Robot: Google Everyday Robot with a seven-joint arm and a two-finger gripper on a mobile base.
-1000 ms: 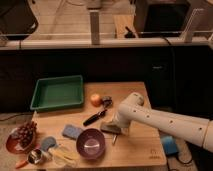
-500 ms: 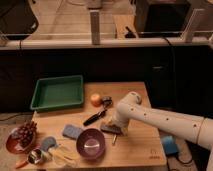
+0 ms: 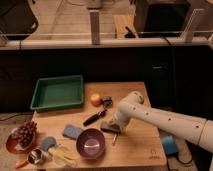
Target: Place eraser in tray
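Eraser [image 3: 109, 127] flat on wooden table [image 3: 140, 147], just right of purple bowl [image 3: 91, 144], partly covered by gripper [image 3: 111, 123]. Gripper down on eraser, at end of white arm [image 3: 160, 119]; finger state: cannot tell. Green tray [image 3: 58, 92] well up-left of bowl, at table's far-left corner. Black-handled utensil [image 3: 95, 117] above bowl, orange fruit [image 3: 95, 100] beyond it. Blue pad [image 3: 73, 132] just left of bowl. Grapes on plate [image 3: 22, 135] far left.
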